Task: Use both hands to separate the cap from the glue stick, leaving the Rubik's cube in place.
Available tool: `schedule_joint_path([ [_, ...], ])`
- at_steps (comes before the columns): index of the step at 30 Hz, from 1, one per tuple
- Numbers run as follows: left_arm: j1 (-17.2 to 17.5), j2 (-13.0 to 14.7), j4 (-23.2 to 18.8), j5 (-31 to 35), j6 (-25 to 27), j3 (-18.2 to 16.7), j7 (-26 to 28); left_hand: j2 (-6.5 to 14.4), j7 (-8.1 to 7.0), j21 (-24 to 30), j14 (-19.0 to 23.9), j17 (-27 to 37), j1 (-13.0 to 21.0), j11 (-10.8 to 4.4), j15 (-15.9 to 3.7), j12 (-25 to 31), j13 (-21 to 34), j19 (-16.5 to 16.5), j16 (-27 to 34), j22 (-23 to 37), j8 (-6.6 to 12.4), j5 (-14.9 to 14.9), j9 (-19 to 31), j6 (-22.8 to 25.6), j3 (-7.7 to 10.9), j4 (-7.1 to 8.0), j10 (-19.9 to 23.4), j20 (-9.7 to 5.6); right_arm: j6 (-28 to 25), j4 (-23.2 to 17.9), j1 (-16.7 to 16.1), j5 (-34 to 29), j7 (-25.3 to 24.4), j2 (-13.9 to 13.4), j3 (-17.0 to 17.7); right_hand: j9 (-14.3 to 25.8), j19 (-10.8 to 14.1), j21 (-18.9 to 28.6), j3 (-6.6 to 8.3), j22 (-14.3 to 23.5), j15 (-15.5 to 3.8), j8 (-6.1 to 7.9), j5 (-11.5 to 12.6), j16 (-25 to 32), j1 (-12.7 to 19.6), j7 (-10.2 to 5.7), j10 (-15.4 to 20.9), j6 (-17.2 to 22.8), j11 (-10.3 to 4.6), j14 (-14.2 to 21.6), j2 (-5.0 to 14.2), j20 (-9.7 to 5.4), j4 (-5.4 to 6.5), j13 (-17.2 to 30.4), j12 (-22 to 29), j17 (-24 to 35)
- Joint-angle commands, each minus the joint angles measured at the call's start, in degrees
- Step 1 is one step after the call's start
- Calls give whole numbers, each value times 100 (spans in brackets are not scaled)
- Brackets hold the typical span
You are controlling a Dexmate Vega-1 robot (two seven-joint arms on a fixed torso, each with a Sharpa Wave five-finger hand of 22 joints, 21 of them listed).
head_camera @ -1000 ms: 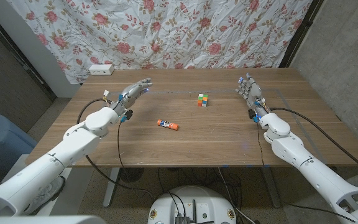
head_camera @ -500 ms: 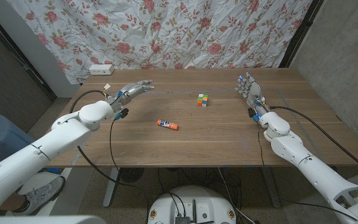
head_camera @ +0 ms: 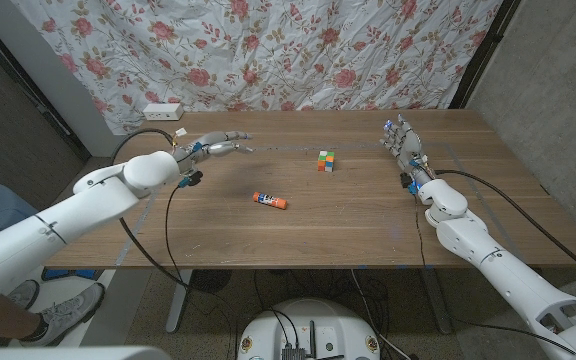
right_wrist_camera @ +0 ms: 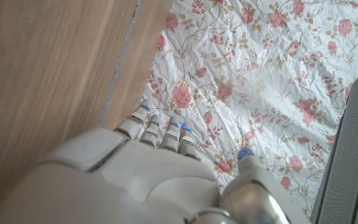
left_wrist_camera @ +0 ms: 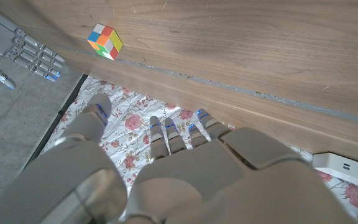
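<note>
Fingers [head_camera: 230, 143] of our left hand [head_camera: 211, 147] are spread and reaching out over the desk [head_camera: 368, 215], holding nothing; our right hand [head_camera: 401, 143] stands with its fingers [head_camera: 396, 128] apart and upright, also empty. The Rubik's cube [head_camera: 325, 160] sits between the two sets of fingertips, nearer the right ones, while the glue stick [head_camera: 269, 201] lies flat on the desk, short of the left fingertips and well apart from the right. We judge the main risk to be a sweeping approach: either hand crossing inward could knock the cube, and a careless touch could roll the small, round stick away.
</note>
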Motion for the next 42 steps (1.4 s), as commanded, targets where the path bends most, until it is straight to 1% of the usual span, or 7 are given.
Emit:
schedule_joint_path([
  [1, -312, 367, -348, 1111, 186, 302, -585, -29, -36, -3, 27, 25, 103, -39, -425, 32, 14, -44, 33, 16, 21, 38, 19, 51, 38, -1, 29, -356, 43, -41, -73, 14, -23, -55, 61, 24, 47, 28, -3, 15, -10, 5, 49, 36, -21, 10, 3, -13, -14, 7, 27, -12, -16, -2, 24, -4],
  [7, -419, 465, -573, 1660, 345, 429, -867, -78, -73, -17, 18, 25, 184, -79, -452, 28, 15, -108, 27, 18, 16, 38, 19, 63, 35, 2, 56, -394, 27, -46, -69, 20, 27, -86, 58, 24, 46, 29, -3, 15, 2, 4, 50, 37, -22, 8, 5, -21, -5, 11, 31, -10, -18, -2, 26, -12],
  [17, -324, 497, -817, 2162, 489, 454, -1031, -157, -87, -27, 15, 25, 293, -104, -468, 36, 16, -197, 26, 21, 8, 36, 18, 76, 24, 5, 132, -429, -114, -111, -46, 5, -9, -139, 49, 24, -40, 2, -10, 15, 3, 7, 52, 34, -21, 14, -4, -20, -13, -7, 35, -2, -30, -4, 25, -32],
  [21, -391, 525, -895, 2480, 492, 549, -1228, -216, -107, -65, -64, 26, 390, -103, -461, 12, 16, -391, 4, 23, -17, 34, 20, 40, 14, 11, 119, -410, -188, -96, -4, -2, -2, -143, 22, 24, -51, 2, -10, 15, -5, 9, 53, 34, -18, 10, 0, -18, -9, -11, 41, -5, -34, -5, 26, -37],
  [26, -397, 546, -1039, 2817, 585, 606, -1429, -265, -247, -46, -119, 26, 489, -75, -404, -3, 16, -478, 3, 25, -48, 33, 24, -20, 3, 19, 126, -396, -196, -53, 30, -22, -25, -112, 3, 23, -76, -1, -9, 16, -3, 13, 55, 38, -12, 22, 6, -9, -8, -7, 48, -13, -44, -6, 29, -49],
  [36, -532, 428, -1233, 3808, 691, 885, -1939, -319, -276, -43, -59, 25, 645, -171, -333, 8, 15, -667, 38, 23, -23, 34, 26, 66, -20, 31, 226, -415, -248, -76, -2, -14, -77, -126, 12, 23, -86, 7, 5, 15, 3, 16, 59, 37, 22, 17, 4, 0, -27, -8, 72, -25, -74, -7, 29, -75],
  [42, -523, 335, -1281, 4377, 726, 982, -2094, -396, -394, 14, 22, 26, 773, -294, -409, 5, 16, -588, 59, 24, 2, 16, 29, 149, -56, 28, 309, -406, -238, -79, -4, -38, -137, -122, 24, 23, -89, 10, 11, 15, 2, 13, 60, 36, 33, 15, 5, -8, -27, -13, 83, -26, -84, -7, 29, -84],
])
